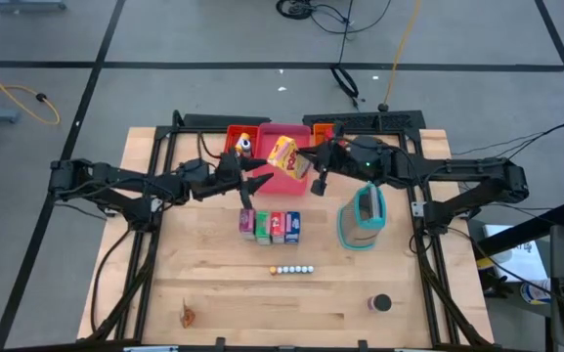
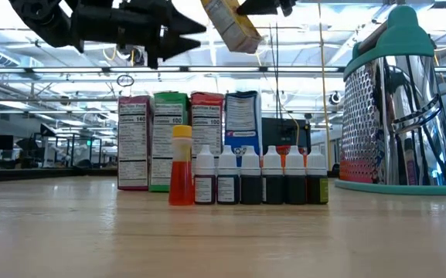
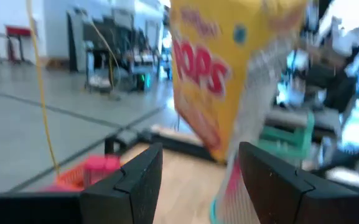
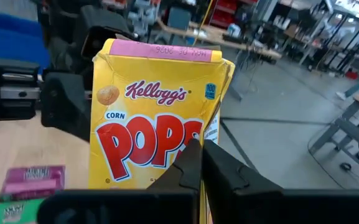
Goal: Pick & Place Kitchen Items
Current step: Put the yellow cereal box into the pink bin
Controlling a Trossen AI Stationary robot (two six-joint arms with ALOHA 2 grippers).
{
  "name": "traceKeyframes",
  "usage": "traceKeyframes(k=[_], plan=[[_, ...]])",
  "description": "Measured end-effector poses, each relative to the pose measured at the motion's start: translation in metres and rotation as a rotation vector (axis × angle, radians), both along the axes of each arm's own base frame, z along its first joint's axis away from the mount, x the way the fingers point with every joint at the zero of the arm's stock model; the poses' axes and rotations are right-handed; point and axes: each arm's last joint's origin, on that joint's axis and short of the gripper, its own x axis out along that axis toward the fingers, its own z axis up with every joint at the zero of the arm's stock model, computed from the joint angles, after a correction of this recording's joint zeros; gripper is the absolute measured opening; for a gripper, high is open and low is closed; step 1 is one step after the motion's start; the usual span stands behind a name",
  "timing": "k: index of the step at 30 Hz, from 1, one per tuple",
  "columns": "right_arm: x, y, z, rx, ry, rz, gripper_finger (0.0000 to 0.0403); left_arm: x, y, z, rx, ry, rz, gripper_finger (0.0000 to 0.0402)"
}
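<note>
Right gripper (image 1: 313,159): we see its fingers pinched together on one edge of the yellow cereal box (image 1: 286,156), holding it in the air above the pink tray (image 1: 283,183) at the far middle of the table.
Yellow cereal box: tilted, lifted clear of the wooden table (image 1: 223,293); in the low view it hangs high above the row of standing boxes.
Left gripper (image 1: 253,180): we see its fingers (image 3: 139,180) spread apart with nothing between them, pointing at the yellow cereal box from the left, just short of it.
Standing boxes: purple box (image 1: 247,222), green box (image 1: 263,225), red box (image 1: 278,226) and blue box (image 1: 293,224) stand side by side in a row at mid-table, touching one another.
Small bottles (image 2: 250,176): a row on the table nearer than the boxes; an orange bottle (image 2: 181,166) with a yellow cap stands at its left end.
Dark round can (image 1: 379,304): near right of the table, well apart from the rest.
Grater (image 1: 362,216): teal and metal, right of the box row.
Red tray (image 1: 237,136): far side, left of the pink tray.
</note>
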Motion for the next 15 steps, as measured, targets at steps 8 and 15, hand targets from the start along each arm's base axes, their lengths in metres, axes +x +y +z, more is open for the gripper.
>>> traceKeyframes(k=[8, 15], plan=[[0.002, -0.002, -0.007, -0.013, -0.126, -0.029, 0.0000, -0.001, -0.004, 0.008, -0.008, -0.083, 0.073, 0.0214], [0.001, -0.007, -0.018, 0.009, -0.165, -0.049, 0.0000, 0.004, -0.008, 0.008, -0.004, -0.157, 0.057, 0.0214]])
